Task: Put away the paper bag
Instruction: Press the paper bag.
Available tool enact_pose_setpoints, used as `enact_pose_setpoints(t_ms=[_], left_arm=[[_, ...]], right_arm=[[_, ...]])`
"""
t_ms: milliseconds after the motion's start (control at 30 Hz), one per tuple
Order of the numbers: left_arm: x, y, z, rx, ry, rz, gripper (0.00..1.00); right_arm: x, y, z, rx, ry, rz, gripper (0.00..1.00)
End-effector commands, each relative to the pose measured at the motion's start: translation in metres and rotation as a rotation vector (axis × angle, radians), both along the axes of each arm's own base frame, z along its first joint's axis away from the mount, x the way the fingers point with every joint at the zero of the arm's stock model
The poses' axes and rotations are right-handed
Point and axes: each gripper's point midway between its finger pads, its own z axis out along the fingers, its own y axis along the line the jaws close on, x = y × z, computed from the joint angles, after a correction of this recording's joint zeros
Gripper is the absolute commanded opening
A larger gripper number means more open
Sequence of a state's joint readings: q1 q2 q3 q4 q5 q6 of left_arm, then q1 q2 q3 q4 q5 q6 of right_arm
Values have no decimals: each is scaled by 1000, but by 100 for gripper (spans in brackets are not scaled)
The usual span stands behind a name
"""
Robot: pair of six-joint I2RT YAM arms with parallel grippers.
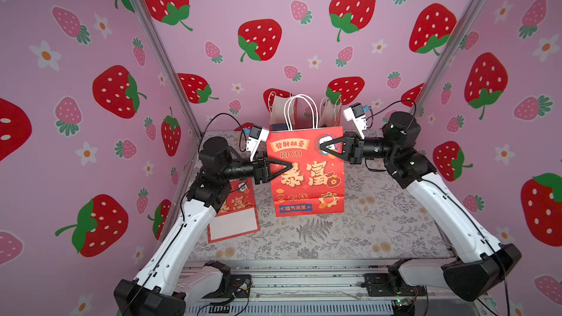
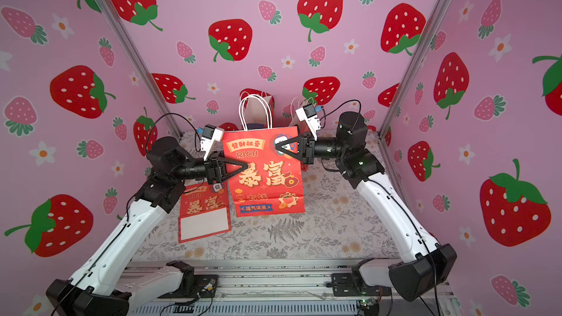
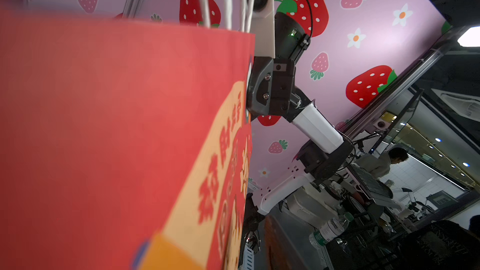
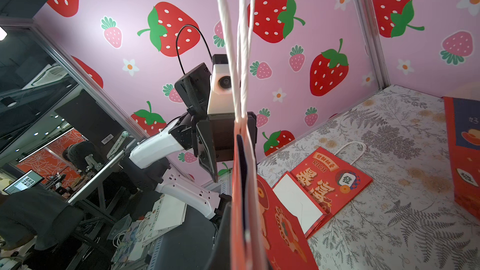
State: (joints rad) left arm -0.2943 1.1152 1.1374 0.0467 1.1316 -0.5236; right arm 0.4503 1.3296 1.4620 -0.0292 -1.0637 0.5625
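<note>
The red paper bag point(image 1: 307, 183) point(image 2: 267, 177) is held upright and pressed flat in the air above the table, its white handles point(image 1: 299, 110) pointing up. My right gripper point(image 1: 321, 147) point(image 2: 277, 146) is shut on the bag's upper right edge; in the right wrist view a dark finger point(image 4: 223, 229) presses against the red paper point(image 4: 280, 229). My left gripper point(image 1: 290, 166) point(image 2: 247, 166) is at the bag's left edge at mid height. In the right wrist view its jaws point(image 4: 228, 151) stand apart on either side of that edge. The bag point(image 3: 104, 125) fills about the left half of the left wrist view, hiding that gripper's own fingers.
A folded red bag point(image 1: 234, 211) point(image 2: 203, 214) point(image 4: 324, 185) lies flat on the floral tablecloth point(image 1: 365, 223), under my left arm. Two more bags point(image 1: 282, 110) point(image 1: 330, 113) stand against the back wall. Strawberry-print walls close in the back and both sides.
</note>
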Motion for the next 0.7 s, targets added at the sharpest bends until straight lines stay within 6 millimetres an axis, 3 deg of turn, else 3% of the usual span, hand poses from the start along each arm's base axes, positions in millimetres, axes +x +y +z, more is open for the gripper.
enact_pose_setpoints(t_ms=[0, 100, 333, 433, 567, 667], left_arm=[[-2, 1, 8, -10, -40, 1, 46], [5, -2, 5, -21, -29, -5, 44], [12, -12, 12, -59, -25, -23, 3], [13, -12, 14, -64, -27, -10, 0], [12, -9, 19, -70, -39, 21, 0], [11, -7, 23, -76, -46, 32, 0]], right_arm=[[4, -6, 20, 27, -33, -41, 0], [8, -11, 25, 34, -33, -62, 0], [1, -14, 26, 47, -24, -61, 0], [-2, -16, 23, 45, -16, -62, 1], [-7, -16, 10, 31, 5, -53, 26], [-9, -17, -5, 15, 36, -44, 34]])
